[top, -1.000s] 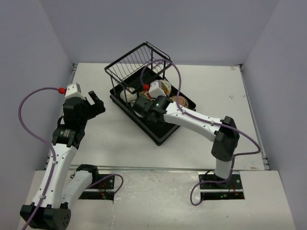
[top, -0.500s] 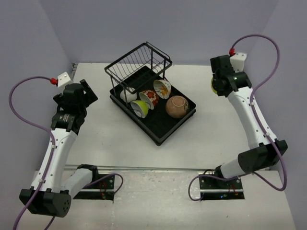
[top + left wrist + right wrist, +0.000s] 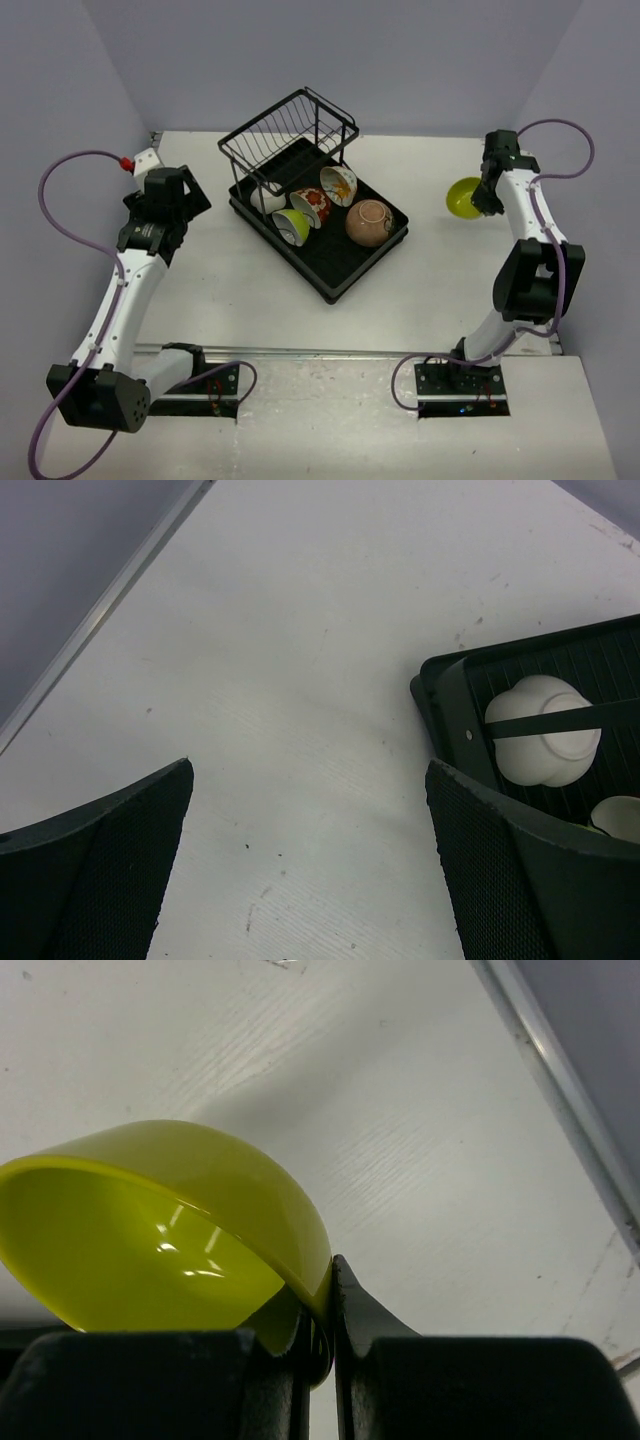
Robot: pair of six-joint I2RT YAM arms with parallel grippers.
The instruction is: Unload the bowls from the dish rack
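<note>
From above, the right end effector pinches the rim of a lime-green bowl. It is out over the bare surface, well apart from the dish rack. The left end effector is wide and holds nothing, near the rack's left side. Other bowls lie in the rack, one of them a tan-brown bowl.

From the left wrist, the two fingers stand far apart over the surface. A white bowl sits upside down in the rack corner, ahead and to the right, under a black wire. A reach for it could bump that wire or the rack's edge and push the rack.

From the right wrist, the jaws are squeezed on one thin edge of the green bowl, which tilts away to the left. Held by so little, it could slip. If let go while tilted, it might roll or flip. I cannot tell if it touches the surface.
</note>
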